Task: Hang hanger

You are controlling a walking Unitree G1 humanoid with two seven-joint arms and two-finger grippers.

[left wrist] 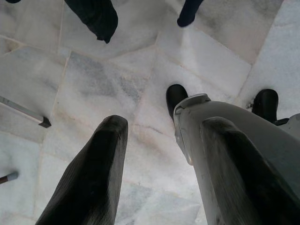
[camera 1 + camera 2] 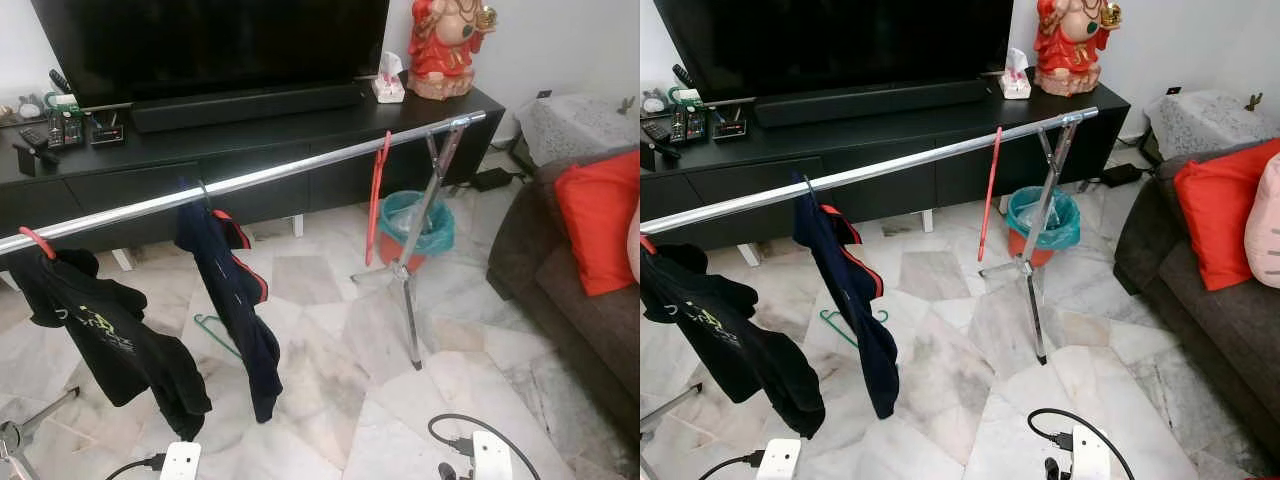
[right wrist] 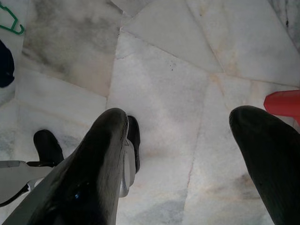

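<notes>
A chrome clothes rail [image 2: 270, 176] slants across the room in front of me. An empty red hanger [image 2: 377, 195] hangs near its right end. Further left hang a navy garment [image 2: 235, 300] and a black T-shirt [image 2: 110, 340] on a red hanger. A green hanger [image 2: 215, 332] lies on the marble floor under the rail and reaches into the right wrist view as the green hanger [image 3: 11, 21]. Both arms hang low. My left gripper [image 1: 164, 140] and right gripper [image 3: 183, 117] are open over the floor, holding nothing.
The rack's crossed right legs [image 2: 410, 290] stand on the floor beside a red bucket lined with a teal bag [image 2: 415, 228]. Behind the rail are a black TV console [image 2: 250, 150] and a red statue [image 2: 447, 45]. A brown sofa with a red cushion [image 2: 597, 230] is at right.
</notes>
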